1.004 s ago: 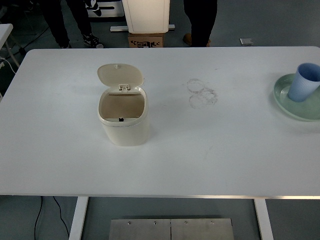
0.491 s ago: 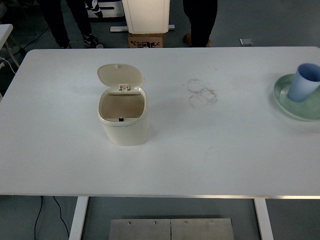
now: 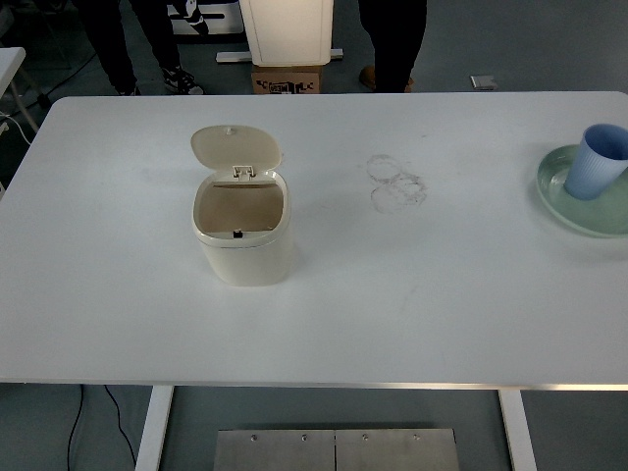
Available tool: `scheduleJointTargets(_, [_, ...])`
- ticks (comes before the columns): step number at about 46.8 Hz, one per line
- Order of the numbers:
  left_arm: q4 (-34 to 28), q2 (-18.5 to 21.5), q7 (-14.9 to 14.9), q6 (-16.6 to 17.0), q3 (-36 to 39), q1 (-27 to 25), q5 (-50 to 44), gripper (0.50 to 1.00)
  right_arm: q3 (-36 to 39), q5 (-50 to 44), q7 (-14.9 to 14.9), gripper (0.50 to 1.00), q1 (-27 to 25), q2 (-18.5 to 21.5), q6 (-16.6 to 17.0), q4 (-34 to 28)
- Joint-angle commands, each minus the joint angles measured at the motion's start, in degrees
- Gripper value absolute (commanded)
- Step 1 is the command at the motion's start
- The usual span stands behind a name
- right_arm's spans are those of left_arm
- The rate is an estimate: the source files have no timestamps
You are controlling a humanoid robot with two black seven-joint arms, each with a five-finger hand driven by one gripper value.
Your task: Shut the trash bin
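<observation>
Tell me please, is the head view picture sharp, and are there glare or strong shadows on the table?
Head view: sharp overall, lighting soft and even. The white table shows no harsh glare; the bin casts only a faint shadow. The open lid, cup and green plate are clear, though the plate is cut by the right edge. Faint ring marks are visible.

Lab: bare white table (image 3: 412, 314), standing onlookers (image 3: 392, 39)

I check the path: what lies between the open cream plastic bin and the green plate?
In the head view, only faint ring stains on the white table lie between bin and plate.
</observation>
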Motion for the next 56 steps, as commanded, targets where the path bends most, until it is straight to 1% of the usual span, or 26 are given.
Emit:
scheduleJointTargets(1, [0.00, 0.00, 0.00, -0.07, 0.05, 0.00, -0.01, 1.000, 0.00, 0.00, 0.06, 0.991, 0.02, 0.00, 0.00, 0.00])
scheduleJointTargets(14, [-0.09, 0.00, -0.09, -0.07, -0.21, -0.27, -0.36, 1.000, 0.00, 0.00, -0.02, 0.991, 0.02, 0.00, 0.00, 0.00])
scheduleJointTargets(23, [-0.09, 0.00, -0.09, -0.07, -0.30, -0.18, -6.60, 1.000, 0.00, 0.00, -0.02, 0.991, 0.02, 0.00, 0.00, 0.00])
scheduleJointTargets(56, [0.00, -0.70, 0.79, -0.07, 0.31, 0.52, -4.85, 1.000, 0.00, 0.00, 0.06, 0.991, 0.02, 0.00, 0.00, 0.00])
